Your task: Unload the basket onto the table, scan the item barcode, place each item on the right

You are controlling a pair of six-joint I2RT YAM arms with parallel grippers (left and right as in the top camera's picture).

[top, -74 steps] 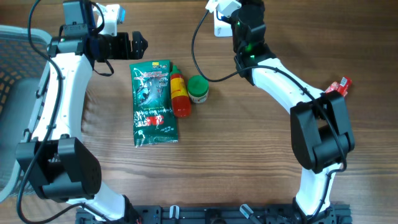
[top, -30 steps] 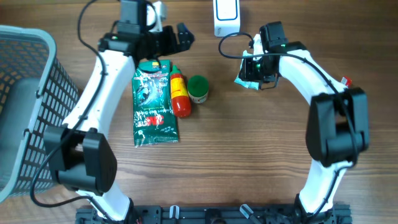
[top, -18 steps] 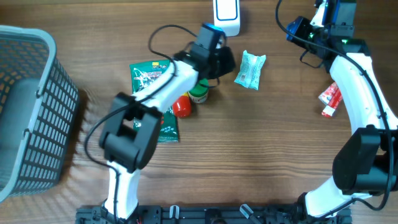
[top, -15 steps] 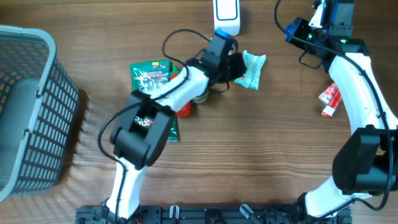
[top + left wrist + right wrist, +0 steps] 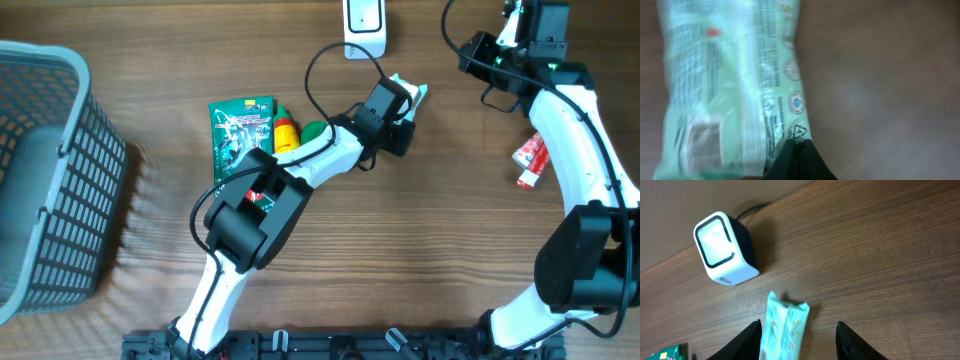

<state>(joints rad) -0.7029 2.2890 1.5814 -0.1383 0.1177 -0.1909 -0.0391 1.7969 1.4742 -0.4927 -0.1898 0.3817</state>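
Left hand (image 5: 796, 156) pinching closed on the long edge of the pale green packet (image 5: 725, 75), packet lying on the wooden worktop (image 5: 880, 90) near the white scanner (image 5: 725, 250), right hand (image 5: 799, 324) hovering above, half spread, gripping nothing.

The left gripper (image 5: 796, 149), wide open at the table's far left a moment ago, now reaches across to the pale green packet (image 5: 735, 85) lying in front of the scanner (image 5: 362, 15). Its jaws are now closed on the packet's edge. The right gripper (image 5: 797, 330), which was down on that packet a second ago, now hangs empty and parted over the far right corner.
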